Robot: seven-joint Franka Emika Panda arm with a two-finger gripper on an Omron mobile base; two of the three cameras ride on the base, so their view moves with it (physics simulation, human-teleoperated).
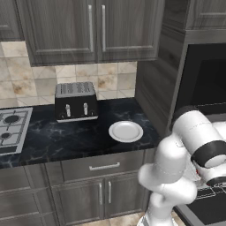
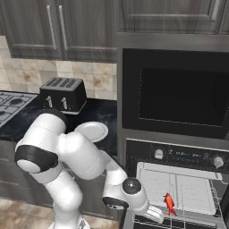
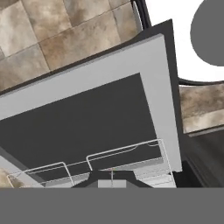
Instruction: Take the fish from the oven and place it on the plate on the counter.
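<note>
The fish [image 2: 169, 203], small and red-orange, lies on the pale grey rack tray [image 2: 179, 185] pulled out of the oven [image 2: 179, 156]. My gripper [image 2: 161, 218] hangs low in front of the tray, just left of the fish's tail; I cannot tell if it touches. In the hand view the gripper [image 3: 111, 178] is shut with nothing between its tips, pointing down at the open oven door [image 3: 87, 127] and a wire rack [image 3: 113, 158]. The white plate [image 1: 126, 131] [image 2: 91, 132] sits bare on the black counter [image 1: 66, 137] [image 2: 105, 112], near its oven end.
A black toaster [image 1: 76, 101] [image 2: 62, 94] stands at the back of the counter, and a steel gas hob [image 1: 11, 128] [image 2: 9, 103] lies further left. A black glass-fronted unit [image 2: 179, 94] sits above the oven. Tiled floor [image 3: 65, 30] shows beyond the door.
</note>
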